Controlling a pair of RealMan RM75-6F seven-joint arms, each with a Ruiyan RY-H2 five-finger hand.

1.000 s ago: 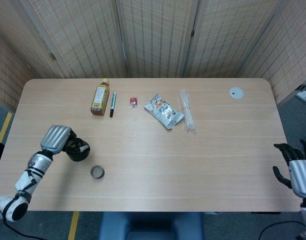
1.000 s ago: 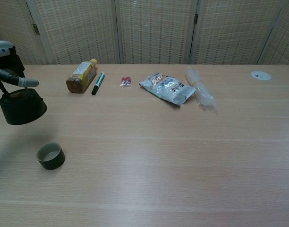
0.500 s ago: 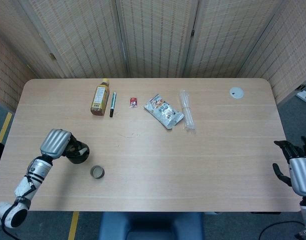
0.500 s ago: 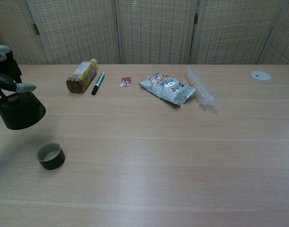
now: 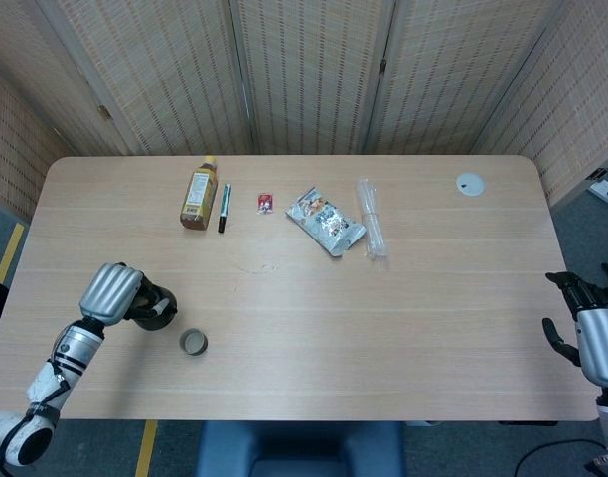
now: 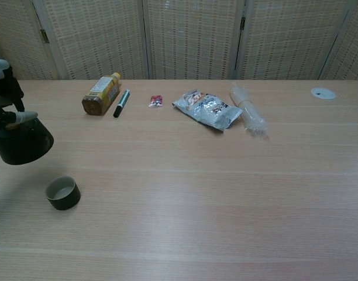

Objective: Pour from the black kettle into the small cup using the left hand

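Holding the black kettle (image 6: 21, 144) by its top in my left hand (image 5: 112, 292), fingers clamped on it, I see the small cup (image 5: 193, 343) on the table just right of it and nearer me; my right hand (image 5: 590, 333) idles, fingers spread, far away.

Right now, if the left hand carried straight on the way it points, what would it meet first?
The left hand points toward table centre, holding the kettle. Beyond the kettle the line looks free; the cup sits nearer the front edge, probably just off it, though depth is unclear.
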